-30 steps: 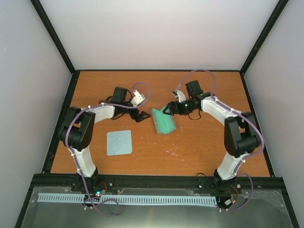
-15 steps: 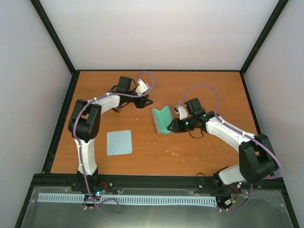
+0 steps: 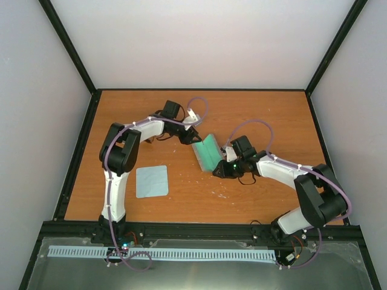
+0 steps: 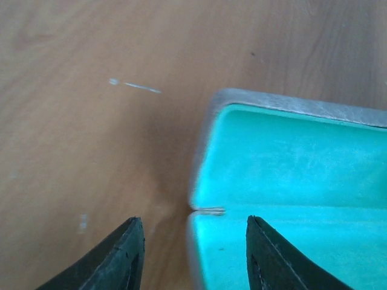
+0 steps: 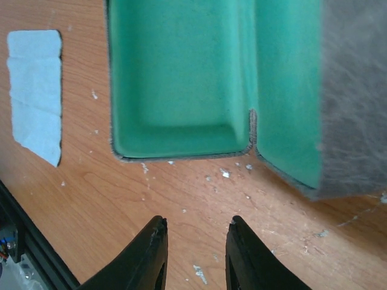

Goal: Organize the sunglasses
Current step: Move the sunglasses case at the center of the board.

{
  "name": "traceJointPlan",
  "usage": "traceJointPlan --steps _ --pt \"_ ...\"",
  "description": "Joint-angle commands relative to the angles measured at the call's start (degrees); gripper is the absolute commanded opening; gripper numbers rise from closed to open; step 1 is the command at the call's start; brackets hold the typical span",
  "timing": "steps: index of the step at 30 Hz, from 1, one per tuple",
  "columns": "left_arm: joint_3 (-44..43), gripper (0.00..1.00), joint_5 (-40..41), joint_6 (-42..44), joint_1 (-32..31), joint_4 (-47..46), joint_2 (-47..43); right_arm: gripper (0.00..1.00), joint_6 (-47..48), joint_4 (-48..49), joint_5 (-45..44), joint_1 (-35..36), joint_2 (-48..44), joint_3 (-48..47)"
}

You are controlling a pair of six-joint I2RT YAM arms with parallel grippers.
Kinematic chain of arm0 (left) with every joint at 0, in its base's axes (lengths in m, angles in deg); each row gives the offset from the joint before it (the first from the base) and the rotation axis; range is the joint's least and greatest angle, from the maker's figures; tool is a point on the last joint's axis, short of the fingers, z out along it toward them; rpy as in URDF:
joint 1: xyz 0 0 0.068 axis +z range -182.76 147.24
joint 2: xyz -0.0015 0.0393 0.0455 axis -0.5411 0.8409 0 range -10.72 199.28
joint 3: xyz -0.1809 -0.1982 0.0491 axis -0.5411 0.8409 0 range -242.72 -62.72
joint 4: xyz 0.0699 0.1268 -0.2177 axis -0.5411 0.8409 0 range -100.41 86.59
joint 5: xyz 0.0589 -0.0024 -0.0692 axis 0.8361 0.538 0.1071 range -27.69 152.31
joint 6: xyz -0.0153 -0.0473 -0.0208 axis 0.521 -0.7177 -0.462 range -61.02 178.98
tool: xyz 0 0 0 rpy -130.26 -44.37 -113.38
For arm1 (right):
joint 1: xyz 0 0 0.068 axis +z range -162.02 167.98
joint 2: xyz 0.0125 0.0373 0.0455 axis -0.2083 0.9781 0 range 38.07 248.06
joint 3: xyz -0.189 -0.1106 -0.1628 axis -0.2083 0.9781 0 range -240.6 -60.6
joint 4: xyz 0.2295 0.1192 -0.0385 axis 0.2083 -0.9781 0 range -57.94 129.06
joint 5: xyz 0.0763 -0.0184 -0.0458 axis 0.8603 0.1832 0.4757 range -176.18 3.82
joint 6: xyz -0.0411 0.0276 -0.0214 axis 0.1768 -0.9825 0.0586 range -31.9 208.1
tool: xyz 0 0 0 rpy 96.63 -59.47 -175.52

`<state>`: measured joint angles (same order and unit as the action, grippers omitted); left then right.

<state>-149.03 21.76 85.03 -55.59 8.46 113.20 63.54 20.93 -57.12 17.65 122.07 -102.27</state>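
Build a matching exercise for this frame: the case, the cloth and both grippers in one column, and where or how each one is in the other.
Things:
1. grey case
2. cloth
3. left gripper
4. right gripper

Place or state:
A. open and empty, at the near end of the case
B. light blue, lying flat, left of the case
C. lid open, teal lining showing
D. open and empty, at the far end of the case

Pairs: 1-C, 2-B, 3-D, 4-A
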Motion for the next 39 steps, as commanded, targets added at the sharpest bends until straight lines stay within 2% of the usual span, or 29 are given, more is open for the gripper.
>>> traceJointPlan --steps 1,10,21,32,39 --pt "2.45 0.47 -0.12 3.75 -2.05 3.11 -1.27 0.27 -1.46 2.51 -0.78 0.80 2.55 1.05" --pt "10.09 0.42 3.68 5.23 -2.20 1.50 -3.54 0.27 -3.13 3.14 -4.56 1.09 6.08 1.32" --pt "13.01 0.43 4.60 2.60 -2.22 -0.22 -5.39 0.27 -5.03 4.34 -13.66 1.05 16.38 -7.63" --pt "6.71 0.45 5.93 -2.45 -2.48 -0.91 -1.17 0.26 -3.62 2.55 -20.26 0.23 25.83 -22.49" --pt "4.57 0.48 6.80 -3.16 -2.57 -0.43 -0.18 0.26 -2.60 1.97 -20.36 -3.09 31.65 -30.90"
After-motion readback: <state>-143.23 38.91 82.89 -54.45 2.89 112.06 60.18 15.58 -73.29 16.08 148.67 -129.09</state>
